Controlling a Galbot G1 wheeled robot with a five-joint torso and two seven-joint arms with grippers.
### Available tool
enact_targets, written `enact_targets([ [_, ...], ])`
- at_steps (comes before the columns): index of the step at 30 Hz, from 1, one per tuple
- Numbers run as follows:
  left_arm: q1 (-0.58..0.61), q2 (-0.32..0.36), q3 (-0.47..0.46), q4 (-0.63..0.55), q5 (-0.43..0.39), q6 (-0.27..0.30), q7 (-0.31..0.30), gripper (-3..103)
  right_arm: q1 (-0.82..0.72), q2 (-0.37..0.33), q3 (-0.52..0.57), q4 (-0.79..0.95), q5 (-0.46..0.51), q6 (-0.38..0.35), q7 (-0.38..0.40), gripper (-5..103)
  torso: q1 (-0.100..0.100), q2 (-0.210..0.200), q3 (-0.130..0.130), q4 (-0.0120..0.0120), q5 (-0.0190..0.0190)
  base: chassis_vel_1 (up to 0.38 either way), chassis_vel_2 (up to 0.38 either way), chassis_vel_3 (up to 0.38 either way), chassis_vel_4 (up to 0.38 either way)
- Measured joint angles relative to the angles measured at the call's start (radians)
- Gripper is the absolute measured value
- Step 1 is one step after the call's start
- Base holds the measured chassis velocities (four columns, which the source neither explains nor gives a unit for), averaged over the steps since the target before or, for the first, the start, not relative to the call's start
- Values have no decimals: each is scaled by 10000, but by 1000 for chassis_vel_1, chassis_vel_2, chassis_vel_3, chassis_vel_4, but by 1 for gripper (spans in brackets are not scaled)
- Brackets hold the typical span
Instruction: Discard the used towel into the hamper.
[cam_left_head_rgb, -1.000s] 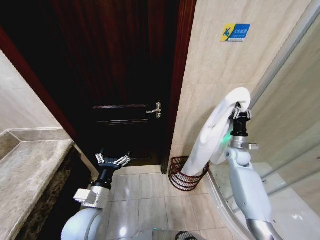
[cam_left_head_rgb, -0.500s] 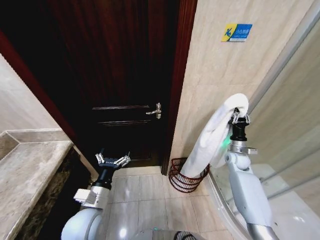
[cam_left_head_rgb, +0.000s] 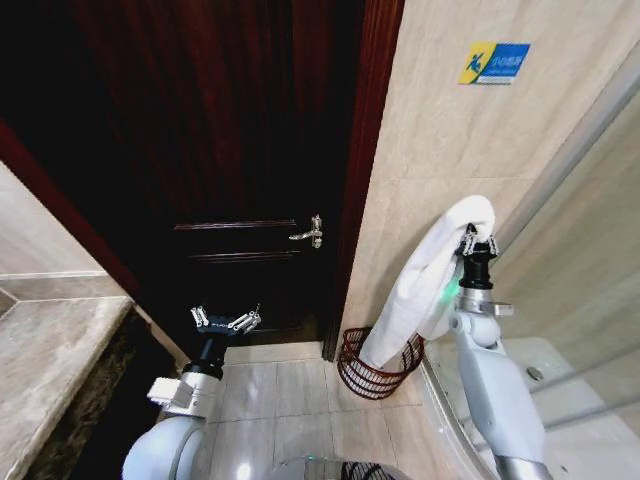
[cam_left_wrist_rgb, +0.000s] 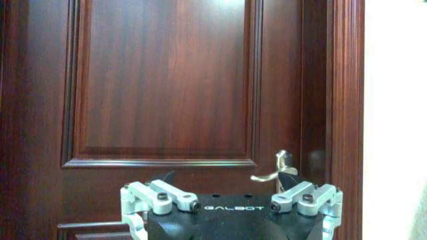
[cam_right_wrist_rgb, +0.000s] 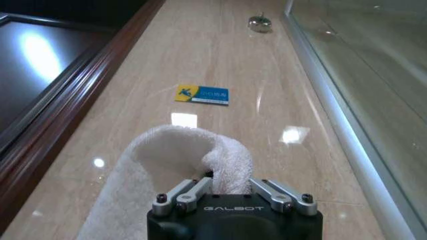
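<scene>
The right claw (cam_left_head_rgb: 478, 243) is raised against the beige tiled wall (cam_left_head_rgb: 440, 150), pointing upward, its fingers closed on the top fold of the white towel (cam_left_head_rgb: 420, 285). From that pinch the towel arches over the claw and hangs in a long drape down past the right arm, its lower end reaching into the hamper (cam_left_head_rgb: 378, 365), which stands on the tiled floor (cam_left_head_rgb: 290, 400) directly below and a little to the left of the claw, in the corner where the wall meets the dark wooden door (cam_left_head_rgb: 230, 150) frame. The towel looks thick and fluffy, plain white, folded into a rounded hump where it is gripped; in the right wrist view that hump (cam_right_wrist_rgb: 193, 155) sits just above the claw (cam_right_wrist_rgb: 227, 187), with a small blue-and-yellow sticker (cam_right_wrist_rgb: 202, 94) on the wall beyond. The hamper is a small round basket of dark reddish-brown openwork, narrower at its base, with the towel's end lying against its inner far side. The left claw (cam_left_head_rgb: 226, 320) is held low in front of the door, well apart from the hamper, its fingers spread open and empty; the left wrist view shows it (cam_left_wrist_rgb: 230, 202) facing the door panel and the metal door handle (cam_left_wrist_rgb: 275, 170). A marble worktop (cam_left_head_rgb: 40, 360) lies at the robot's left.
</scene>
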Motion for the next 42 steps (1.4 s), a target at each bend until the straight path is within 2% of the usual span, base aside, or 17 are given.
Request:
enact_targets([
  [7, 0, 1, 0, 0, 0, 0, 0, 100, -442, 226, 53, -278, -32, 122, -48, 11, -10, 2, -2, -1, 2, 0, 0, 0, 0],
  [17, 0, 1, 0, 0, 0, 0, 0, 100, -761, 303, 57, -672, 61, 23, -865, 11, -5, 1, -2, 0, -2, 0, 0, 0, 0],
  [24, 0, 1, 0, 0, 0, 0, 0, 100, -578, 413, 0, -1510, -155, 357, -902, 11, -6, 2, -2, 0, -2, 0, 0, 0, 0],
  [42, 0, 1, 0, 0, 0, 0, 0, 100, -83, 675, -216, -3719, -716, 378, -959, 11, -5, 1, -1, 0, -1, 0, 0, 0, 0],
])
